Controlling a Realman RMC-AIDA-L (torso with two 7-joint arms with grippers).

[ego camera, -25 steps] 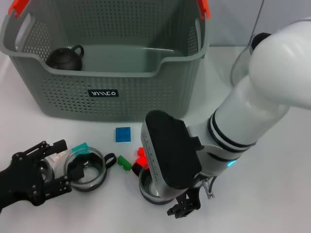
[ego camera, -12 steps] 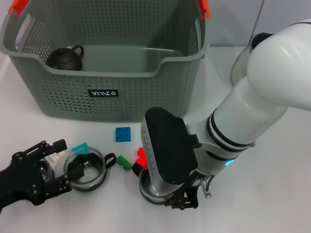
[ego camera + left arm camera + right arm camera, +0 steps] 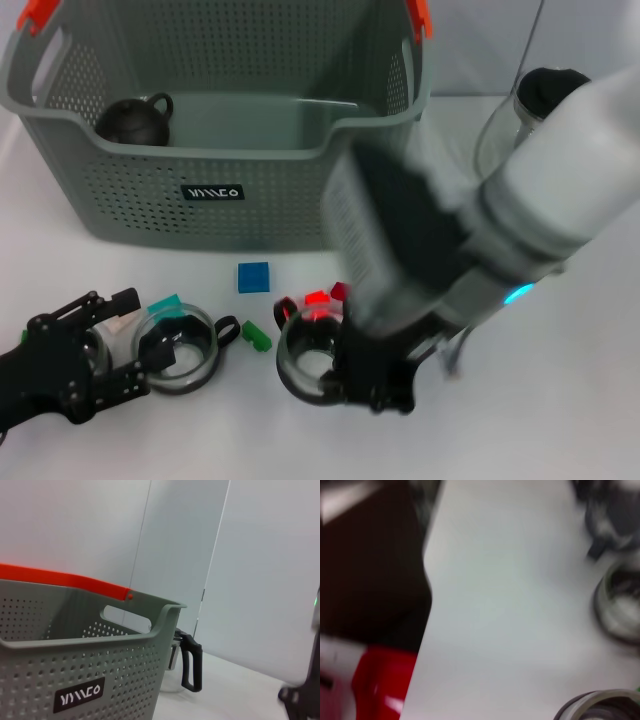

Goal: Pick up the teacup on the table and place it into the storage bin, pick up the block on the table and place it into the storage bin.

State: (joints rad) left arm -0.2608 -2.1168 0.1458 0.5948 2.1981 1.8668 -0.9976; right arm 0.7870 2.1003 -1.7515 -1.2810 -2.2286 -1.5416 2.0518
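One storage bin [image 3: 215, 150] stood at the far left of the white worktop [image 3: 560, 400], a large grey basket with perforated walls and two orange handle clips. On its near wall was one black label [image 3: 211, 192] with white letters; I could not read them with certainty. Inside the bin, in the far left corner, lay one dark round teapot [image 3: 133, 121].

One glass pot [image 3: 520, 120] stood on the right, beside the bin.

The right gripper [image 3: 375, 375] was low over the worktop, at the near rim of one glass teacup [image 3: 312, 340]. It was blurred, but its jaws were closed on the rim. The left gripper [image 3: 85, 355] was at the near left, its jaws spread above a small glass object, beside a second glass teacup [image 3: 180, 348].

Small blocks lay on the worktop near the bin: one blue block [image 3: 254, 277] just in front of it, one green block [image 3: 256, 336] between the two teacups, one teal block [image 3: 165, 303] by the left cup, and two red blocks [image 3: 318, 300] at the far rim of the right cup.
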